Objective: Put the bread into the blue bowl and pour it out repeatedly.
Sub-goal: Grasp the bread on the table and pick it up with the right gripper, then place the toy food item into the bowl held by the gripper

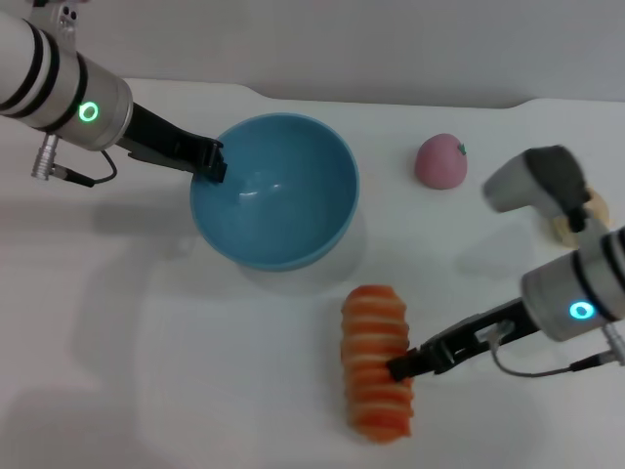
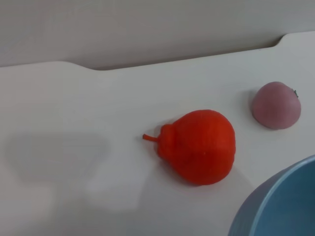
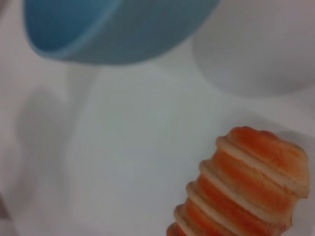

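The blue bowl (image 1: 276,191) is held tilted a little above the white table, casting a shadow beneath it; its rim also shows in the left wrist view (image 2: 280,206) and the right wrist view (image 3: 113,29). My left gripper (image 1: 210,161) is shut on the bowl's left rim. The bowl looks empty. The bread (image 1: 376,362), an orange ribbed loaf with cream stripes, lies on the table in front of the bowl and fills a corner of the right wrist view (image 3: 246,187). My right gripper (image 1: 400,369) is at the bread's right side, touching it.
A pink peach-like fruit (image 1: 441,161) (image 2: 276,104) lies to the right of the bowl. A red pear-shaped fruit (image 2: 199,145) lies on the table near the bowl. My right arm reaches in from the right edge.
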`<state>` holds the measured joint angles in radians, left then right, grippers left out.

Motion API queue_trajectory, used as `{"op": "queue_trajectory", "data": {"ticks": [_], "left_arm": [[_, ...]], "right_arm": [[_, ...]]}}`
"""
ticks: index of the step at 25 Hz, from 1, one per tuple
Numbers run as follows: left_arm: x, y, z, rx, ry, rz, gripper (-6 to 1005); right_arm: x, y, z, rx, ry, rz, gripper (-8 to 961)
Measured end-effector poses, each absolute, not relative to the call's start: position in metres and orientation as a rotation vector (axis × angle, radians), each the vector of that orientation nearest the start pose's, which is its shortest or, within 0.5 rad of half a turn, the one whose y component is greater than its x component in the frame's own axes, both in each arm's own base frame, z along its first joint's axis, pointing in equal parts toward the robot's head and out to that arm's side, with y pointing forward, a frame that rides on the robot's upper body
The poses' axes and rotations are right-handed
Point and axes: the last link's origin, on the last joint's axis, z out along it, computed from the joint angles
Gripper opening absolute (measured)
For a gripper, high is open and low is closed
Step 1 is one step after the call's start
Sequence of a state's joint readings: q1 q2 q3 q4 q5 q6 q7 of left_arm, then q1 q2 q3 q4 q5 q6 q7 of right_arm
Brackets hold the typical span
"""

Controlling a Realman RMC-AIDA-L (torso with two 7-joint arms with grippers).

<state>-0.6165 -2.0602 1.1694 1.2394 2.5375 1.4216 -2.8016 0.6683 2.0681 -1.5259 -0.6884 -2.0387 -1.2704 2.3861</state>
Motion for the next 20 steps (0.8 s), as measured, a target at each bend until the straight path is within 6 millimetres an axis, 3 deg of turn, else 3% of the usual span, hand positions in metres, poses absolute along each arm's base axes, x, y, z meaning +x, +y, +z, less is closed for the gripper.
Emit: {"op": "queue_trajectory", "data": {"ticks": [7,9,10,11,14,17,20], "left_arm": [[-0.201,0.382,0.021,-2.284,-1.405,0.159,26],[-0.199,0.379,0.015,-2.312,-1.392,0.2,26],[-0.196,0.375,0.005,-2.347,-1.37,0.249,26],[-0.196,0.375,0.005,-2.347,-1.37,0.249,26],[-0.192,0.369,-0.011,-2.404,-1.35,0.315,25],[-0.183,0.362,-0.028,-2.48,-1.35,0.336,25],[-0.17,0.356,-0.044,-2.564,-1.331,0.337,25]], "right_arm": [[0.242,0.323,-0.053,-2.766,1.523,0.121,197],[0.25,0.321,-0.038,-2.739,1.551,0.183,188],[0.26,0.319,-0.016,-2.697,1.565,0.3,184],[0.26,0.319,-0.016,-2.697,1.565,0.3,180],[0.268,0.316,0.01,-2.652,1.56,0.452,168],[0.268,0.316,0.035,-2.637,1.5,0.591,120],[0.248,0.318,0.052,-2.697,1.303,0.716,106]]}}
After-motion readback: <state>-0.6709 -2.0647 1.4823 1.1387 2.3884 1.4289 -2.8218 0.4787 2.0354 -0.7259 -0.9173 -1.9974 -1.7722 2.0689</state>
